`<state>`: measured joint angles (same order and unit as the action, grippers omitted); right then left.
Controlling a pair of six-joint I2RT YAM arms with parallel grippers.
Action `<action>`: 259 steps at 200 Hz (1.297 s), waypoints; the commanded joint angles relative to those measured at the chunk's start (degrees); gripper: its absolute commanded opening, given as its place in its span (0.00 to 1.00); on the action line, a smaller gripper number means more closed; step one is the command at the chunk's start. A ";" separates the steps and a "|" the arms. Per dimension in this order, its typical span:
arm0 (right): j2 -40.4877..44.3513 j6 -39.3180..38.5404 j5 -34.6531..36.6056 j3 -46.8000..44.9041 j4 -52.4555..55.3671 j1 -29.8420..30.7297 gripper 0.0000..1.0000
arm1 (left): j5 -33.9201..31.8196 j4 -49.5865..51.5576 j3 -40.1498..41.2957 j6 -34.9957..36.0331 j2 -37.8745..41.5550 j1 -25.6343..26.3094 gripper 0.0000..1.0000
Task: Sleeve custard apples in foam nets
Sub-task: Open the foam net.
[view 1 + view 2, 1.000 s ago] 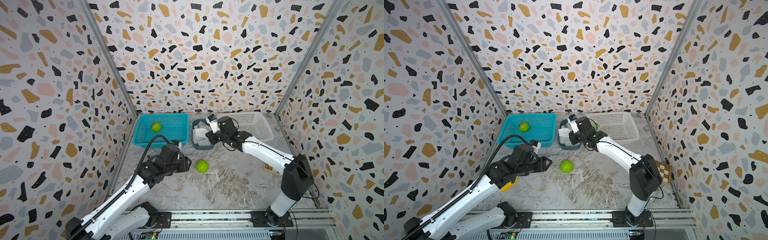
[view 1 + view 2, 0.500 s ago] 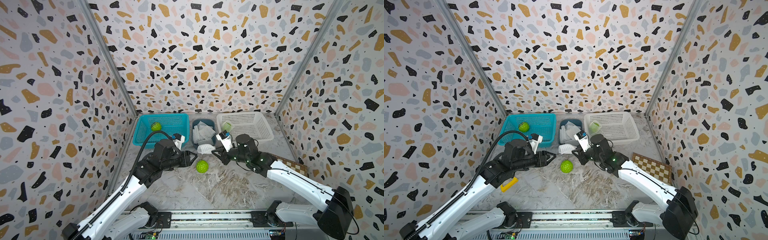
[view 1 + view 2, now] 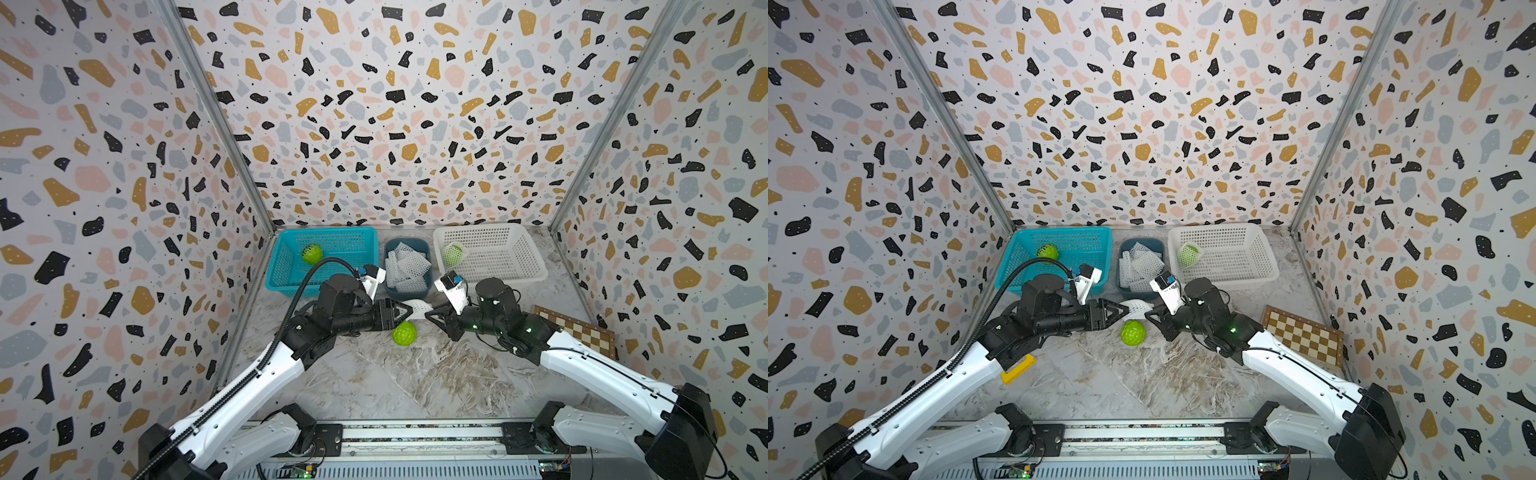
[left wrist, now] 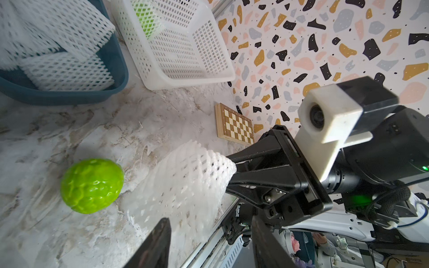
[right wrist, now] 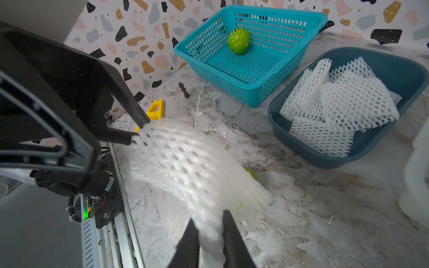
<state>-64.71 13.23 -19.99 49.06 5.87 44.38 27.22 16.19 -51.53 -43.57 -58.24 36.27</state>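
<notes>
By the apple (image 3: 404, 333), my right gripper (image 5: 210, 232) pinches a net (image 5: 185, 167), left gripper (image 5: 138, 131) half-open at its other end, grip unclear.

The loose custard apple (image 3: 404, 333) is bright green, and so is the second custard apple (image 3: 311, 254) in the turquoise lattice basket (image 3: 282, 266), with dark-lined scales. The stretched foam net (image 4: 192, 176) and the folded foam nets (image 3: 406, 264) are white with diamond holes. Their tub (image 3: 405, 294) is slate blue. The other lattice basket (image 3: 519, 266) is white. The chessboard (image 3: 575, 332) has brown and cream checks. The walls (image 3: 374, 104) are white terrazzo flecked with black, ochre, pink and grey. The tabletop (image 3: 415, 386) is marbled grey-white.
</notes>
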 commanded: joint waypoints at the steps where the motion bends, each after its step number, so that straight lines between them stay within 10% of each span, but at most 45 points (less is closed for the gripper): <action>1: 1.12 -0.13 -0.92 0.24 -0.84 0.35 0.19 | 0.90 -3.44 -0.02 -0.65 -0.37 0.62 0.48; 106: 1.53 -2.10 -1.78 -0.11 0.27 1.06 0.22 | 0.79 -3.28 0.05 0.07 -1.93 0.73 0.14; 128: 2.46 -1.90 -0.06 -0.40 0.51 0.91 0.42 | 1.38 -3.88 0.23 0.15 -2.07 0.73 0.00; 162: 5.51 -0.37 -0.76 -2.06 0.00 -2.79 0.69 | 1.61 -4.43 1.06 0.22 -1.13 0.04 0.00; 259: 4.70 13.78 -19.56 -14.49 -18.03 -20.65 0.66 | 13.37 -17.22 2.47 -4.68 0.27 -2.70 0.00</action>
<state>-58.26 22.11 -33.87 35.73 -4.05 24.71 34.85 7.35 -49.21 -45.71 -58.72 33.76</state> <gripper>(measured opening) 0.669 0.047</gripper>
